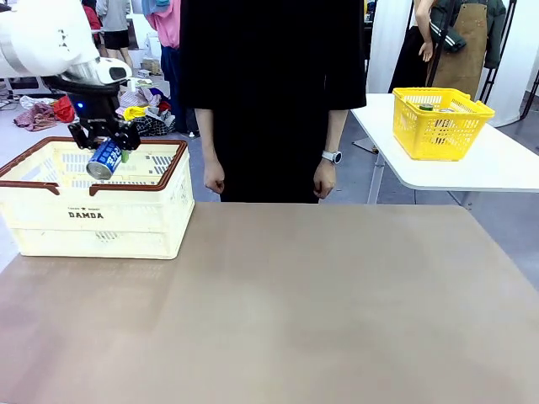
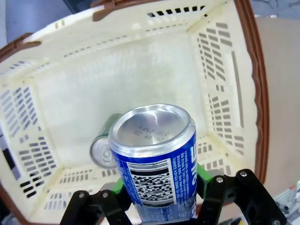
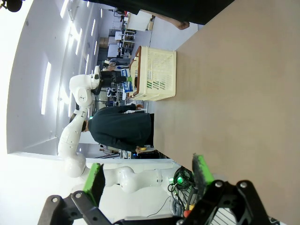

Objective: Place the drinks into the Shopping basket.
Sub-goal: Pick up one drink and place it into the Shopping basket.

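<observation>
While left gripper clamps blue silver-topped can over basket | right gripper gapes, empty

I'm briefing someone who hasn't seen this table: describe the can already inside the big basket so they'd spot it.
Find the cream, brown-rimmed basket at the left end of the table. One can rests on its floor. It is green, unlike the blue can held above it by the left gripper.

We record a white, rounded left arm above the jaws. On the left gripper and right gripper we find black linkages, green pads lining the jaw faces, and silver screws at the joints behind them.
</observation>
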You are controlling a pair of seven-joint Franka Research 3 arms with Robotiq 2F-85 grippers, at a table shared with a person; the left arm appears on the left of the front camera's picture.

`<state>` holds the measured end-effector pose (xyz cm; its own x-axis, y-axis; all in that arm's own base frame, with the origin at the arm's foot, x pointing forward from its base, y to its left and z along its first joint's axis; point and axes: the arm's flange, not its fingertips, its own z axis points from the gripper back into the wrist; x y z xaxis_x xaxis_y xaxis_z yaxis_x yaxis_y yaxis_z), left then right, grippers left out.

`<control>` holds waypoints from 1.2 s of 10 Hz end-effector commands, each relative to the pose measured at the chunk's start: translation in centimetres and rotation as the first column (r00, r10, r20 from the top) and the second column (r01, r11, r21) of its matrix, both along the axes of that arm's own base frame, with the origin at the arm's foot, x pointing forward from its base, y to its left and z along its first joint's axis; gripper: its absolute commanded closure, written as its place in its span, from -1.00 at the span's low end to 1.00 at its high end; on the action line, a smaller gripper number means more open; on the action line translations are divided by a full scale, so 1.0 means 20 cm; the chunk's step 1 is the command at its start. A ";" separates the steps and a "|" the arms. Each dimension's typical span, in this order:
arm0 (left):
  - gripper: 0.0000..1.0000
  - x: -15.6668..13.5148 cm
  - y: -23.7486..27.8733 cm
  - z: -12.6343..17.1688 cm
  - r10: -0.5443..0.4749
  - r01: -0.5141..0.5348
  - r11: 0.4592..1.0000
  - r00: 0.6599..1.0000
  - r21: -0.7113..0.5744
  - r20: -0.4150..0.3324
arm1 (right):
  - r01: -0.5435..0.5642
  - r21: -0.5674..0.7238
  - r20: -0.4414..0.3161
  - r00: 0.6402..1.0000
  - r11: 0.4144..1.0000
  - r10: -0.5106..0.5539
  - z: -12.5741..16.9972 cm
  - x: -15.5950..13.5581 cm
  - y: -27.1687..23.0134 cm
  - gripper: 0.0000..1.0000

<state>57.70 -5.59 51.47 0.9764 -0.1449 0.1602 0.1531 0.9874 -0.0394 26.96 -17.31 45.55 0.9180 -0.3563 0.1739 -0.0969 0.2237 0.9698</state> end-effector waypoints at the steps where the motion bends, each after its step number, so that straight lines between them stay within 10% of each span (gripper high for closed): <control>1: 1.00 0.01 0.03 -0.07 -0.003 0.004 1.000 0.999 -0.021 0.053 | 0.003 0.014 0.022 1.000 1.000 -0.003 0.01 0.01 0.00 -1.00; 12: 1.00 0.23 -0.08 -0.55 -0.039 0.040 0.999 0.995 0.013 -0.090 | 0.003 0.014 0.022 1.000 1.000 -0.003 0.01 0.01 0.00 -1.00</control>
<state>61.81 -7.26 39.59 0.9830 -0.1695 0.0709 0.1736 0.9832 -0.0567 26.96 -17.31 45.55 0.9181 -0.3562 0.1739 -0.0969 0.2237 0.9698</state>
